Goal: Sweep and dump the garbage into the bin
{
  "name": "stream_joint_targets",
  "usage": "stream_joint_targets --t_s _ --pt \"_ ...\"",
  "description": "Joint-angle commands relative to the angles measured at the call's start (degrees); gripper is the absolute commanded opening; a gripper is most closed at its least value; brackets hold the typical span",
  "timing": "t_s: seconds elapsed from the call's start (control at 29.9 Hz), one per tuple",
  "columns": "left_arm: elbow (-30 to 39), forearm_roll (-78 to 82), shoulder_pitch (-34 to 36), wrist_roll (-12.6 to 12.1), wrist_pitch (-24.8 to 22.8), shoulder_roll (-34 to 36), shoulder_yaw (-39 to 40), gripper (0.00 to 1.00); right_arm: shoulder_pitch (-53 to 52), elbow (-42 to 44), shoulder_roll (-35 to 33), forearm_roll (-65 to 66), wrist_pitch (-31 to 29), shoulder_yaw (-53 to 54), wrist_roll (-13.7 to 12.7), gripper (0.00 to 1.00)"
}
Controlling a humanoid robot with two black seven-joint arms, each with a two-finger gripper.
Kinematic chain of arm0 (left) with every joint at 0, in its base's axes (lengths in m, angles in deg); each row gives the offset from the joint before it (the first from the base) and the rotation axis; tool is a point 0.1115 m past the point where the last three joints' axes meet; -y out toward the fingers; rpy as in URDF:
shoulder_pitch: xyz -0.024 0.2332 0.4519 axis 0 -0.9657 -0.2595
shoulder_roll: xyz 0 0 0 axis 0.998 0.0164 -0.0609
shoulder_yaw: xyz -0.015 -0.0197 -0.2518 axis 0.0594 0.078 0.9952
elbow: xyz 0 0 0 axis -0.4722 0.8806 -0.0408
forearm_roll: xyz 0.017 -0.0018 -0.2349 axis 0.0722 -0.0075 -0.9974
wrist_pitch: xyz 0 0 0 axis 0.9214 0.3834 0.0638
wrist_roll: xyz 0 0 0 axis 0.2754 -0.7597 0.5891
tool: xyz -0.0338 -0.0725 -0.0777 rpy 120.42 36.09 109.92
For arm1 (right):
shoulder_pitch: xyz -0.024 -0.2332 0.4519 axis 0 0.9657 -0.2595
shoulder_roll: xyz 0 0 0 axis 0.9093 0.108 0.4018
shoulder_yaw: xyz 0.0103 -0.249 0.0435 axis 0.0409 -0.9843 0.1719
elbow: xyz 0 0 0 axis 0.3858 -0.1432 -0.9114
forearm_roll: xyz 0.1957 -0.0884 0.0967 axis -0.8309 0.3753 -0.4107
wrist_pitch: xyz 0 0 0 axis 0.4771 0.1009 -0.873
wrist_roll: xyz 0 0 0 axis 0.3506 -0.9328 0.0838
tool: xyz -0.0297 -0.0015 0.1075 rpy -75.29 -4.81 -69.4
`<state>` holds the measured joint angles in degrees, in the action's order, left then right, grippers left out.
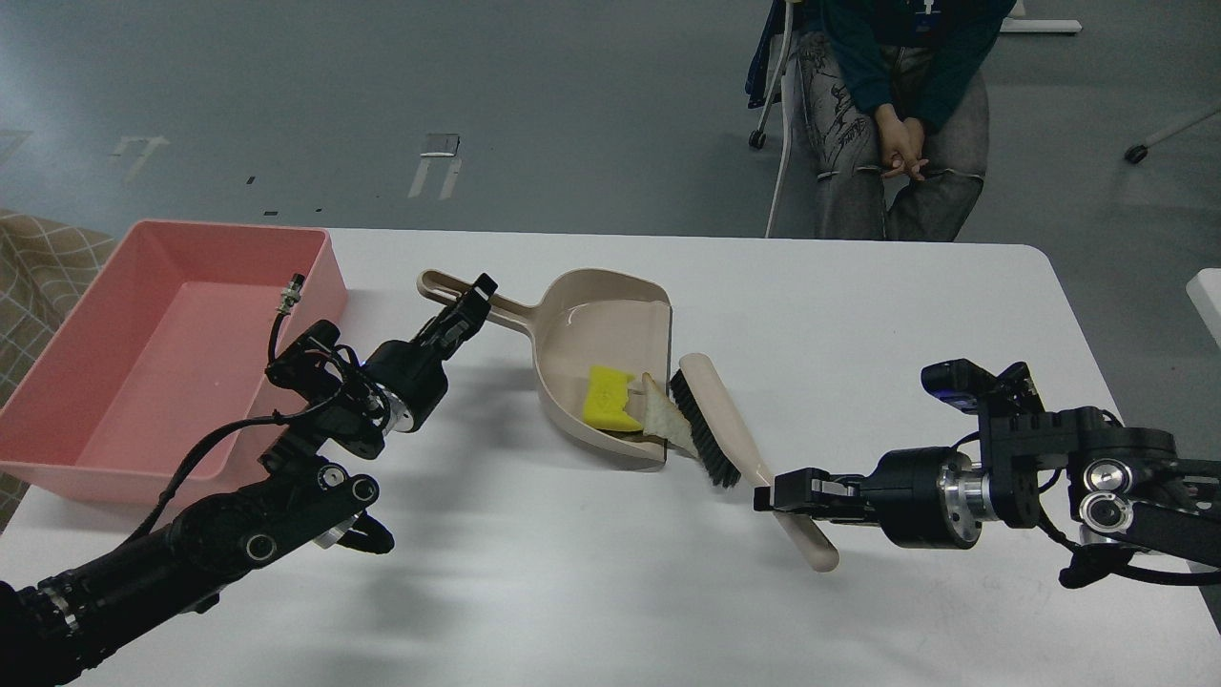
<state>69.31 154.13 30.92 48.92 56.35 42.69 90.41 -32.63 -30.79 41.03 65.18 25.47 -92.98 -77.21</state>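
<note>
A beige dustpan [610, 334] lies mid-table, its long handle [456, 291] pointing left. My left gripper [474, 303] is shut on that handle. The yellow sponge chunk [607, 399] lies inside the pan near its lip. The triangular bread slice [665, 417] rests on the lip, half in. A beige brush with black bristles [708, 420] lies against the bread. My right gripper [784, 496] is shut on the brush handle [806, 534]. The pink bin [162, 363] stands at the table's left, empty.
The white table [858, 315] ends at a rounded far right corner. A person [897, 114] sits on a chair just beyond the far edge. A chequered cloth [38, 267] shows at the far left behind the bin.
</note>
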Motion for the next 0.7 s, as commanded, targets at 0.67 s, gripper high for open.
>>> stream_joint_targets --t_s 0.67 --pt "-0.01 0.0 -0.06 0.09 -0.01 0.09 0.08 0.0 -0.71 6.97 9.83 -1.79 2.19 1.84 2.82 0.0"
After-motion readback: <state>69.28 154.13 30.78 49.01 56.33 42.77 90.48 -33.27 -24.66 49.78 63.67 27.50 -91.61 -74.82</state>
